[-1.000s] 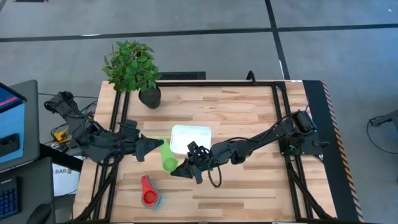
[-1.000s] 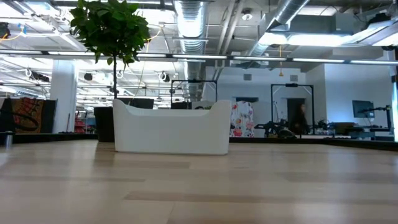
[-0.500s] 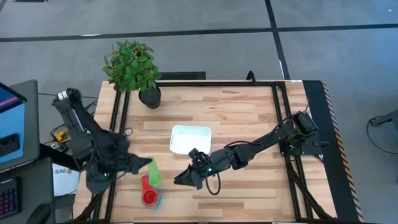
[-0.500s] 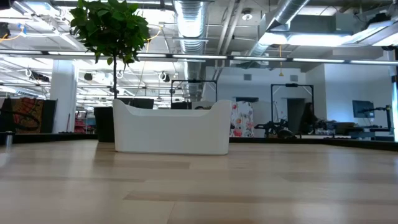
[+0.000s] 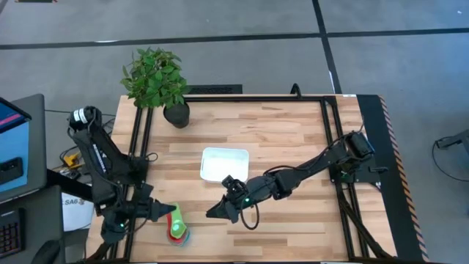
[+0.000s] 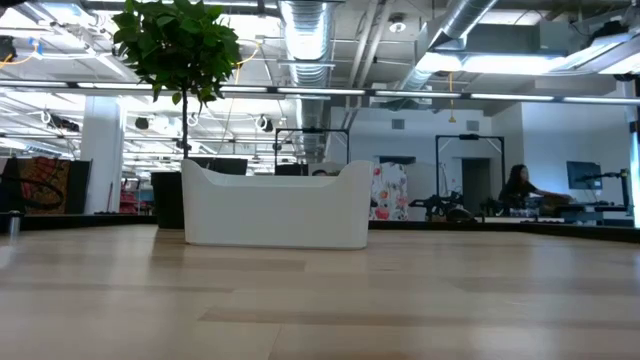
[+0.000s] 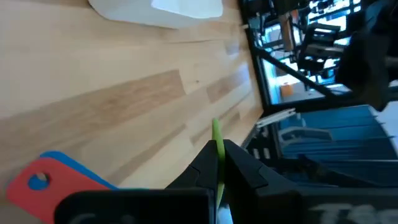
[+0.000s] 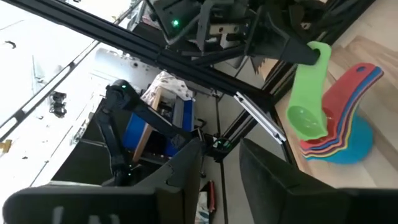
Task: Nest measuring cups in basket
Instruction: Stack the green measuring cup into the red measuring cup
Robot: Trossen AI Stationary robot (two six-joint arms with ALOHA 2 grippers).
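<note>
Left gripper (image 5: 167,214) pinching green cup (image 5: 178,219), above nested stack (image 5: 176,236)

The green cup (image 7: 217,163) shows only edge-on between the left tool's (image 7: 219,168) fingers.

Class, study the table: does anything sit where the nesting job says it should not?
Yes. The nested stack of measuring cups sits on the bare table near its front left edge, not in the white basket. The left gripper holds the green cup above that stack.
</note>
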